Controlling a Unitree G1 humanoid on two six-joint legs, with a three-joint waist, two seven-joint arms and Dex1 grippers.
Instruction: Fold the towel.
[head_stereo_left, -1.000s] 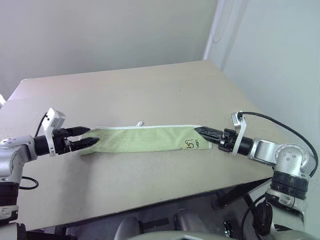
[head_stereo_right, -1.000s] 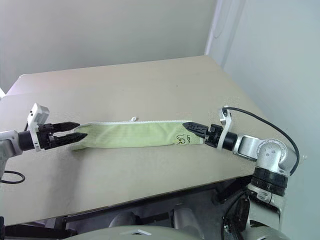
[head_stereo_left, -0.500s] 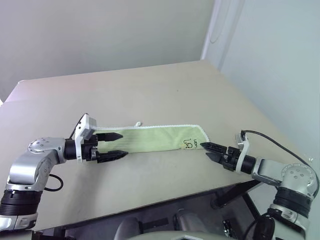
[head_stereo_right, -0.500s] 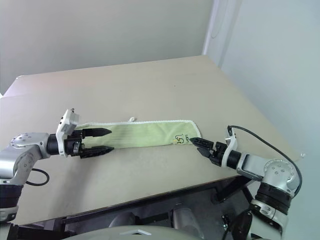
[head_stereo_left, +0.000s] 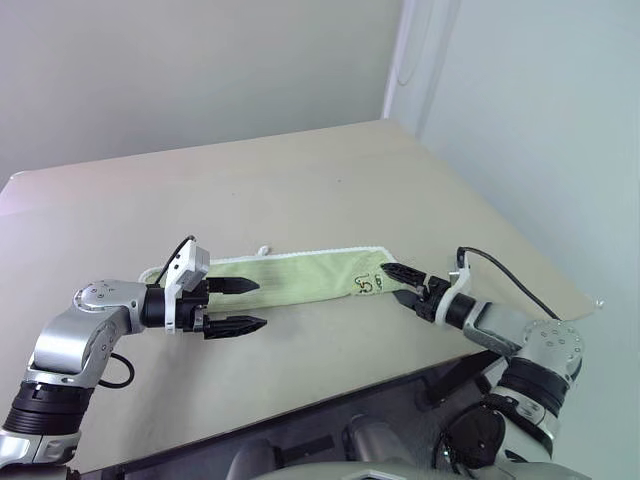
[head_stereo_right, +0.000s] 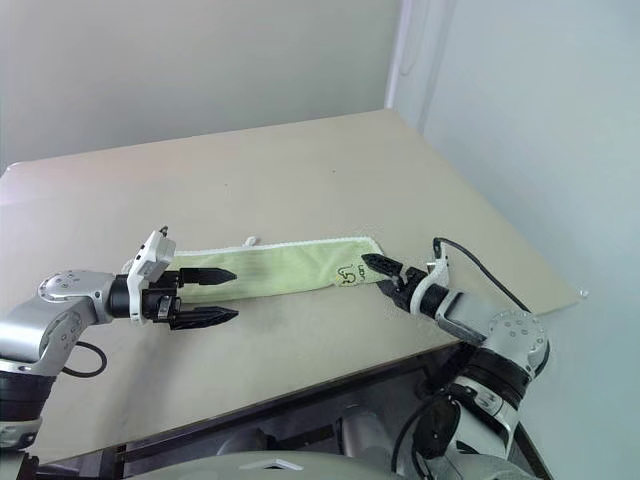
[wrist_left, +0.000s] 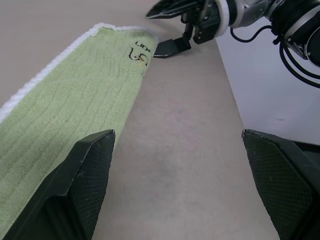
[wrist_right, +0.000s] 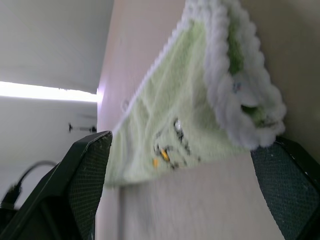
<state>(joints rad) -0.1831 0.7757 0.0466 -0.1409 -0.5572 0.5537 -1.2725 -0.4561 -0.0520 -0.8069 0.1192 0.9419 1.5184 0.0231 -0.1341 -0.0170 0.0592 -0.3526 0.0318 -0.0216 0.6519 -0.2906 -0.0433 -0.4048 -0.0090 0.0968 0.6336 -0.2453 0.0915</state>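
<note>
Towel (head_stereo_left: 300, 277) flat in a long strip on the table (head_stereo_left: 300, 180), soft, light, floppy, likely to sag. Left gripper (head_stereo_left: 233, 305) open at one end, right gripper (head_stereo_left: 398, 283) open at the other end; best to pinch the end corners

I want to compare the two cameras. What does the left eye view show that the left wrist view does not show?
Left eye view alone: the left end effector from outside, open above the towel's left end, the towel's full length, its small white loop and the wall.

Left wrist view alone: the terry ribs up close, and the left end effector's textured fingers.

Both: the tan table, the dark-marked tag and the open right end effector at the towel's right end.
</note>
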